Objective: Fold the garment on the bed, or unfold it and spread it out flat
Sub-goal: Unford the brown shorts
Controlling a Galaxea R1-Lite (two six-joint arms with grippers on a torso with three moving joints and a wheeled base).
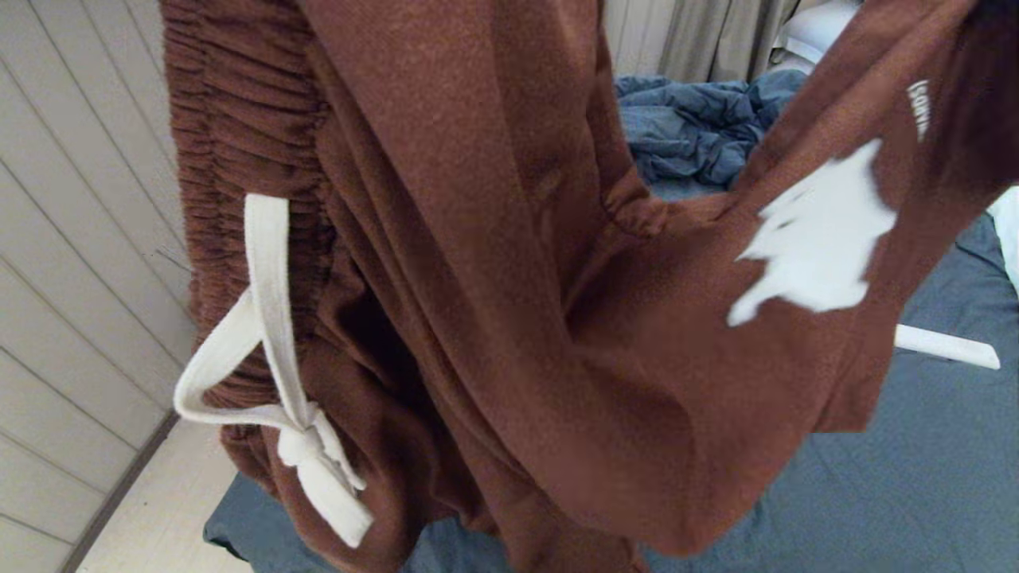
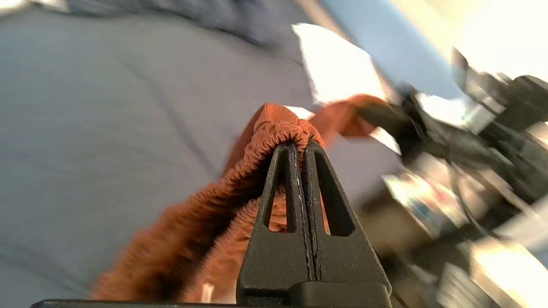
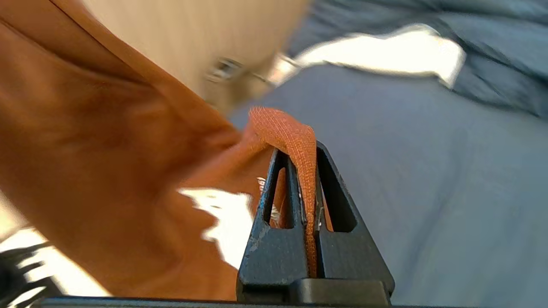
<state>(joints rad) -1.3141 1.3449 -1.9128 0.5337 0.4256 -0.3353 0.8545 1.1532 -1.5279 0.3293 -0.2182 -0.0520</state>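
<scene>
Fingers of both our grippers, left (image 2: 299, 147) and right (image 3: 299, 149), pinch the rust-brown soft-fabric shorts (image 1: 493, 302), lifted over the slate-blue sheeted bed (image 1: 915, 477); white drawstring (image 1: 271, 374) hangs at eight o'clock. We judge mid-spread: next, draw taut, lower flat.

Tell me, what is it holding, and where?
Shorts: left gripper pinches the waistband, right gripper a thin fabric edge.
</scene>
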